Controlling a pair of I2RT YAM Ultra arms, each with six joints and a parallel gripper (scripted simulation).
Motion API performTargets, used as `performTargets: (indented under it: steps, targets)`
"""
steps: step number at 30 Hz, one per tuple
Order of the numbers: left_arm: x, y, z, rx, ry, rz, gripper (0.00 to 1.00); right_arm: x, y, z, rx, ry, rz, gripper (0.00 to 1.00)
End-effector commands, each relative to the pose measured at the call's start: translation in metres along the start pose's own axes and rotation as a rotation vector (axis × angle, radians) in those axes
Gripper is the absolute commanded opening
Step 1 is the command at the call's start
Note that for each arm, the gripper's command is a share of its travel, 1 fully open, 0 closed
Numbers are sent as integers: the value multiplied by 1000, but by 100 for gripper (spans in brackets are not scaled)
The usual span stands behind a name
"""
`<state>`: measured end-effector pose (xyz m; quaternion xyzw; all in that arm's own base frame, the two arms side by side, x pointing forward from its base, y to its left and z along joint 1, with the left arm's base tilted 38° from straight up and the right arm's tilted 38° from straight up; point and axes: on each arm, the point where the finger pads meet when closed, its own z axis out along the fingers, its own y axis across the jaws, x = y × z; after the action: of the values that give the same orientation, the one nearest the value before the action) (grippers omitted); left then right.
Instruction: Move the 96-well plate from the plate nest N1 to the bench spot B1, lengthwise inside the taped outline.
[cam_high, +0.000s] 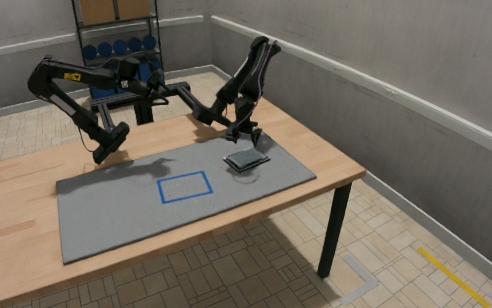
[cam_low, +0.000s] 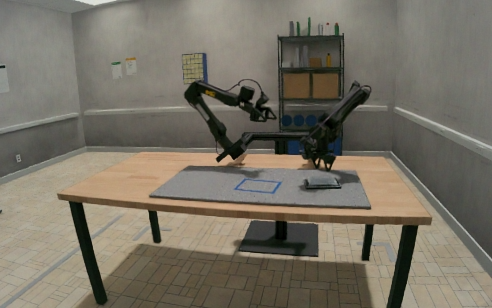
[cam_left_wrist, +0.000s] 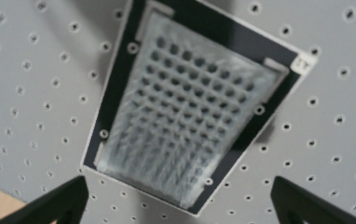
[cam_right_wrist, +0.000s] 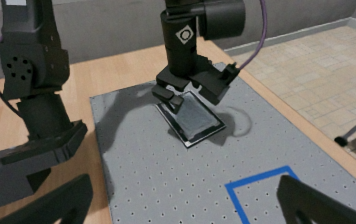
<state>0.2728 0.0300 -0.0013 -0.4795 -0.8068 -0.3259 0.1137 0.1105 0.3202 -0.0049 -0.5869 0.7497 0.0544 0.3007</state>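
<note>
The clear 96-well plate (cam_high: 247, 157) (cam_low: 322, 180) (cam_left_wrist: 185, 100) (cam_right_wrist: 194, 116) sits in the black plate nest (cam_left_wrist: 235, 27). My left gripper (cam_high: 244, 139) (cam_low: 322, 166) (cam_left_wrist: 179, 184) is open just above and behind the plate, tilted, with nothing between its fingers. The nest's label shows at its upper right corner in the left wrist view. The blue taped outline (cam_high: 160, 192) (cam_low: 255, 191) (cam_right_wrist: 257, 176) lies on the mat beside the nest, with no plate in it. My right gripper (cam_low: 271, 115) (cam_right_wrist: 183, 183) is open and empty, raised high behind the mat.
The grey perforated mat (cam_high: 110, 215) (cam_low: 200, 187) (cam_right_wrist: 150, 185) lies on the wooden table (cam_high: 320, 155) (cam_low: 110, 182). Both arms rise from a dark mount behind the table's back edge. A shelf rack (cam_low: 311, 68) stands farther back.
</note>
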Motion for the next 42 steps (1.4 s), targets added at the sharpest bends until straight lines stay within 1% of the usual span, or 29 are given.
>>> performTargets:
  steps: [1,3,5,8,12,14,17,29,31,33,42]
  targets:
    - [-6,3,2,47,-19,216,100,-9,3,-5,-9,-30,-2,100]
    - [-7,5,10,76,-14,314,100,-9,3,-5,-9,-30,-2,100]
    - [-7,6,16,99,-12,379,100,-9,3,-5,-9,-30,-2,100]
    - [-10,10,22,107,-16,416,100,-9,3,-5,-9,-30,-2,100]
    - [-13,15,30,97,-15,414,100,-9,3,-5,-9,-30,-2,100]
    - [-8,9,32,116,-1,411,100,-9,3,-5,-9,-30,-2,100]
    - [-8,7,32,119,1,413,100,-9,3,-5,-9,-30,-2,100]
    - [-7,1,52,120,1,417,100,-9,3,-5,-9,-30,-2,100]
    - [-10,0,50,113,-2,419,97,-9,3,-5,-9,-30,-2,100]
    - [-10,0,50,113,-2,419,97,-9,3,-5,-9,-30,-2,100]
    - [-6,2,49,118,0,420,84,-9,3,-5,-9,-30,-2,100]
